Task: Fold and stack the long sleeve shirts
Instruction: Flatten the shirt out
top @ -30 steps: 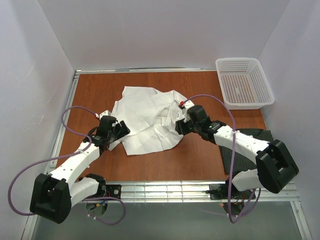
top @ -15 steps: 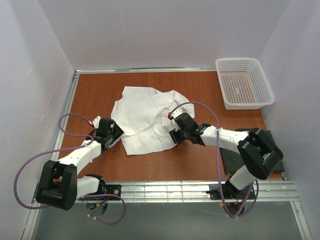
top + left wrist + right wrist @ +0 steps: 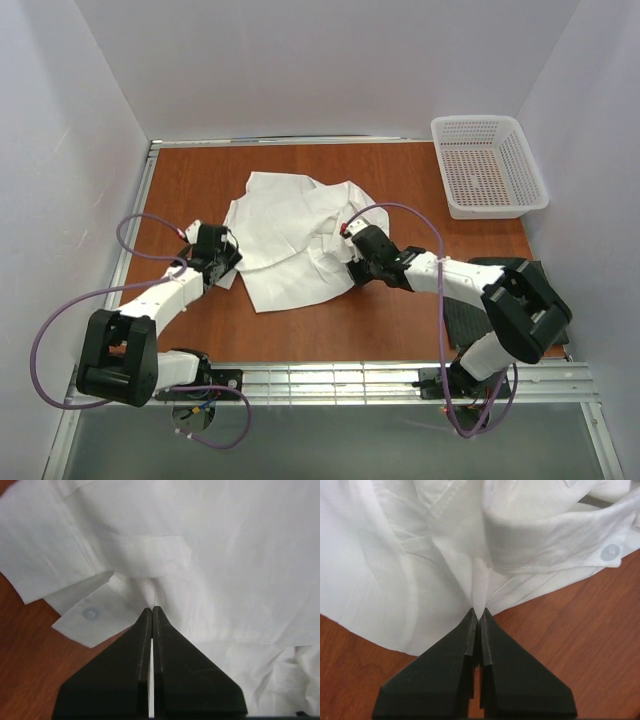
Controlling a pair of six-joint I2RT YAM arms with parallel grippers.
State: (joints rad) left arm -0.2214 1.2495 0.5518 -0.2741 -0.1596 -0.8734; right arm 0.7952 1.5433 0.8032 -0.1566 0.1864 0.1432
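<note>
On the middle of the wooden table: white shirt, rumpled, spread loosely, not folded. At its left edge, left gripper, low over the wood, fingers pressed together with only a hairline slit between them, nipping a ridge of the white cloth at the very tips. Just left of those tips, a cuff with a round cuff button, flat on the wood. At the shirt's near-right edge, right gripper, likewise closed to a thin slit, pinching a pleat of white cloth just above bare wood. Up and to the right in the right wrist view, a second button on a folded band. By the table's right near edge, under the right arm, dark shirt, lying flat, mostly hidden. In the far right corner, white mesh basket, apart from the white shirt.
</note>
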